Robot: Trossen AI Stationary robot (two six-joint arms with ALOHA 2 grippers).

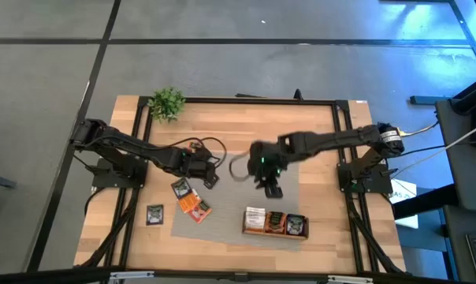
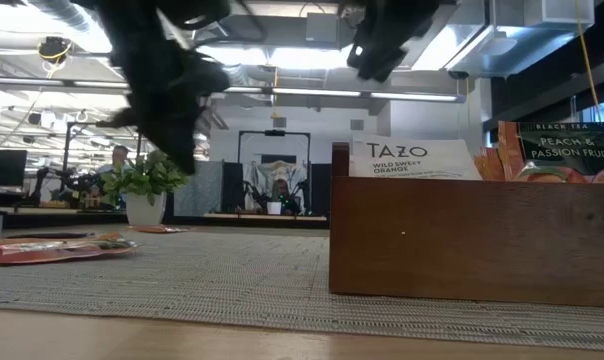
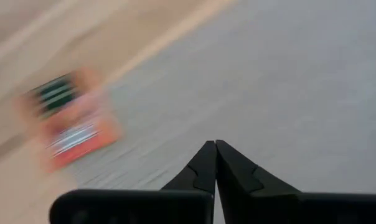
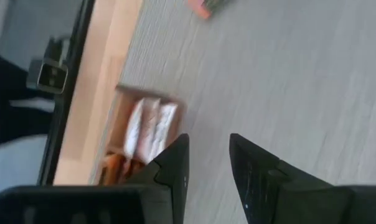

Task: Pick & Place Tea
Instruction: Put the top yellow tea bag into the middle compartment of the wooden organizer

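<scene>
Overhead, table-level, 2 wrist cams

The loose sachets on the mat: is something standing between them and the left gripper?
Nothing visible does. The left gripper, shut and empty, hangs just beside the sachets over the mat; only open mat lies between them. The tray and the right gripper are off to the other side.

Mat (image 1: 246, 207) sits centre-front on the table (image 1: 317, 134); wooden tray (image 1: 275, 233) on the mat's 5 o'clock corner, sachets standing inside. Loose tea sachets (image 1: 189, 199) at the mat's 9 o'clock edge, one sachet (image 1: 154, 214) farther out on bare table; potted plant (image 1: 166, 102) at the table's 11 o'clock corner.
</scene>
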